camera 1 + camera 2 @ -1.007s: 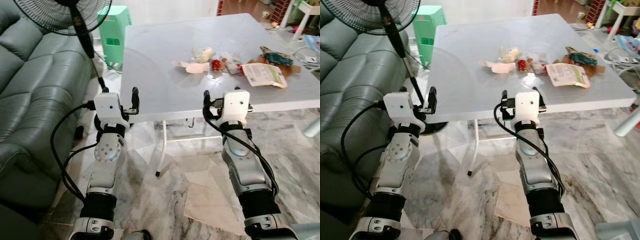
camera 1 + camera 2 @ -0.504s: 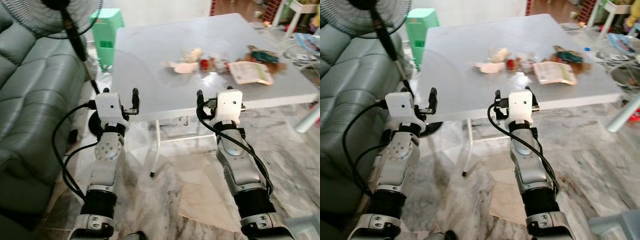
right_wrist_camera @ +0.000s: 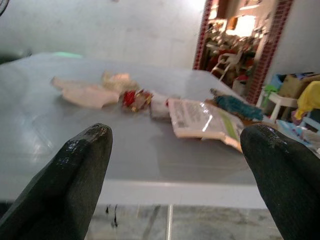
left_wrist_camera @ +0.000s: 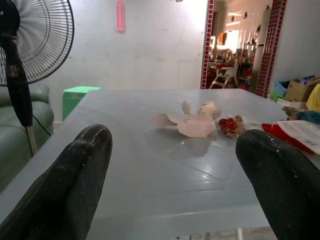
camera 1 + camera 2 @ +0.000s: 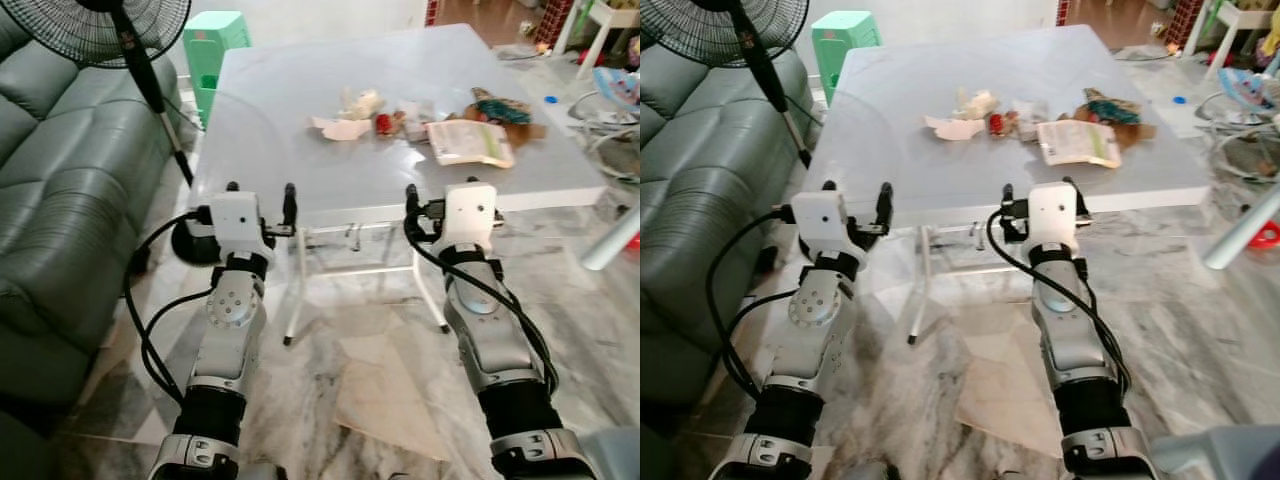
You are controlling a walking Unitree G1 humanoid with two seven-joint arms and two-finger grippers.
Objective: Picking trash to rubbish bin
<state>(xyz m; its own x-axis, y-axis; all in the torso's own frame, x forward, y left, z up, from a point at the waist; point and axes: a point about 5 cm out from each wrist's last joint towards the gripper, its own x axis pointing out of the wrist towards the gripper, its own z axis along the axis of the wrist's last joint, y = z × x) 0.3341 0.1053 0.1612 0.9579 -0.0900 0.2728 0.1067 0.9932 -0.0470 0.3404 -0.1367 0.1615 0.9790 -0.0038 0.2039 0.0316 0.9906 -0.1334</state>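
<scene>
Trash lies in a row on the middle and near half of the white table [image 5: 300, 170]: a pale pink paper scrap [image 5: 338, 127], a crumpled cream wrapper [image 5: 362, 101], a small red wrapper [image 5: 384, 123], a white and green packet [image 5: 468, 143] and a teal and brown wrapper [image 5: 497, 106]. Both arms are held out level with the table's front edge. My left gripper [image 5: 261, 190] is open and holds nothing. My right gripper [image 5: 441, 188] is open too, short of the packet [image 3: 200, 117]. In the left wrist view the pink scrap [image 4: 192, 126] lies well beyond the fingers [image 4: 75, 180].
A standing fan [image 5: 100, 25] and a grey-green sofa [image 5: 60, 180] are on the left. A green stool [image 5: 212, 35] stands behind the table. A beige tile is part of the marble floor between my arms. Clutter and cables crowd the far right [image 5: 610, 100].
The whole picture has shifted, so the camera has moved; the table sits a little differently in view. Both grippers stay open at the front edge, and the trash has not moved.
</scene>
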